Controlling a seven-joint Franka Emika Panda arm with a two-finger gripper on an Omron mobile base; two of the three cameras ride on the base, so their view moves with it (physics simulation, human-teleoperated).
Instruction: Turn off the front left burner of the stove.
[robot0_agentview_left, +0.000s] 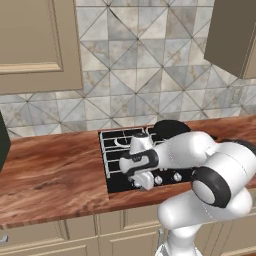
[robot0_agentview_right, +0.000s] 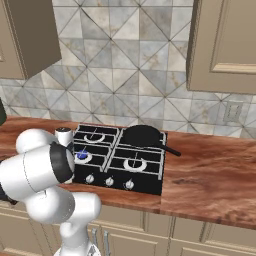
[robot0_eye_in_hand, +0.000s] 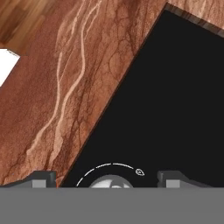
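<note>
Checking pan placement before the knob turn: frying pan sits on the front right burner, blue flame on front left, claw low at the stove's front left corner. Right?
One thing is wrong: the frying pan sits on the back right burner, not the front right, as the right base view shows. The rest holds: the front left burner shows blue, and the claw is low over the stove at its front left corner.

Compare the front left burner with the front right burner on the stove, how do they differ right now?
The front left burner glows blue at its centre; the front right burner shows no flame, just a silver ring. The left one sits beside the robot's arm, the right one in front of the frying pan. Both lie under light grey grates.
</note>
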